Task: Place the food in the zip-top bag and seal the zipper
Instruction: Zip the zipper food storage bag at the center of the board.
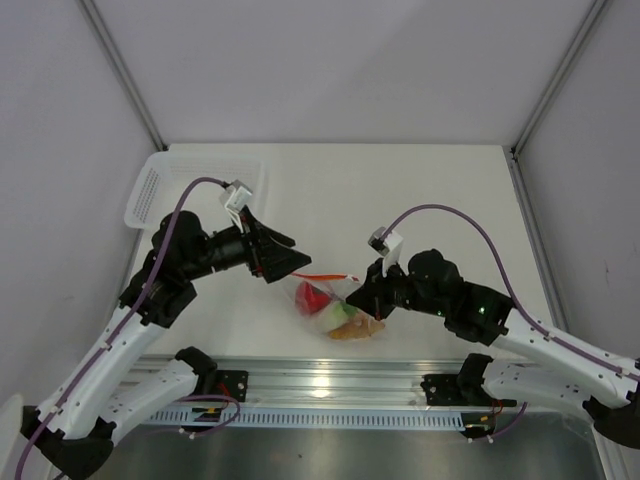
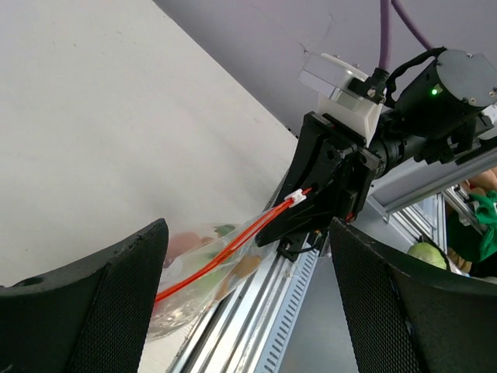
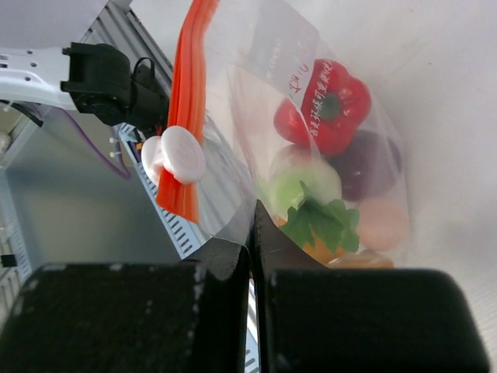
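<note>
The zip-top bag (image 1: 335, 308) lies at the table's near edge, between my two grippers. The food is inside it: a red pepper (image 3: 330, 105), a white one with green leaves (image 3: 307, 194), a purple one (image 3: 374, 163) and an orange one (image 3: 335, 250). The orange-red zipper (image 3: 192, 78) carries a white slider (image 3: 175, 154) at the end by my right gripper. My right gripper (image 3: 252, 245) is shut on the bag's clear film just below that end. My left gripper (image 2: 248, 303) stands open at the zipper's (image 2: 221, 255) other end, with the strip running behind its left finger (image 2: 101, 303).
A white slotted basket (image 1: 165, 188) sits at the table's far left corner. The metal rail (image 1: 320, 385) that carries the arm bases runs just in front of the bag. Grey walls close in the table on three sides.
</note>
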Robot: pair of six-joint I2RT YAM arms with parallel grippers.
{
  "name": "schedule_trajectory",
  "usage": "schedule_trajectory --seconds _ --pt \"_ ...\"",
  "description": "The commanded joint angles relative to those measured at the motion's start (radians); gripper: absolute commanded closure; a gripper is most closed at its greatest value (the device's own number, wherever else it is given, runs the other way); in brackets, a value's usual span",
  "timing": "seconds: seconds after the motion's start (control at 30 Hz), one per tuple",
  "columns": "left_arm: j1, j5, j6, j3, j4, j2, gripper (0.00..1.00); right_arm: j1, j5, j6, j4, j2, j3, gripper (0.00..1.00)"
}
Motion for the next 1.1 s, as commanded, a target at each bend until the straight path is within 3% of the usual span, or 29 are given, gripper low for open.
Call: schedule_trajectory --seconds 0.0,0.27,0.63,0.8,1.0,1.07 --pt "-0.007 0.031 0.070 0.049 -0.009 0.046 0.14 -0.025 -0.069 0.028 -0.016 0.032 0.077 1.00" --pt "-0.005 -0.052 0.086 0.080 -0.104 0.080 0.18 -0.041 -0.114 0.037 0.001 0.098 0.086 1.00" --pt "-0.004 0.111 0.099 0.065 0.011 0.103 0.17 -0.044 -0.203 0.054 0.033 0.072 0.074 1.00" --pt "-0.037 0.211 0.097 0.060 0.071 0.160 0.24 -0.042 -0.231 0.069 0.048 0.055 0.074 1.00" --pt "-0.111 0.243 0.238 0.045 0.099 0.135 0.25 -0.044 -0.266 0.079 0.053 0.060 0.080 1.00" --pt "-0.129 0.246 0.316 0.025 0.128 0.117 0.32 -0.044 -0.275 0.074 0.050 0.057 0.072 1.00"
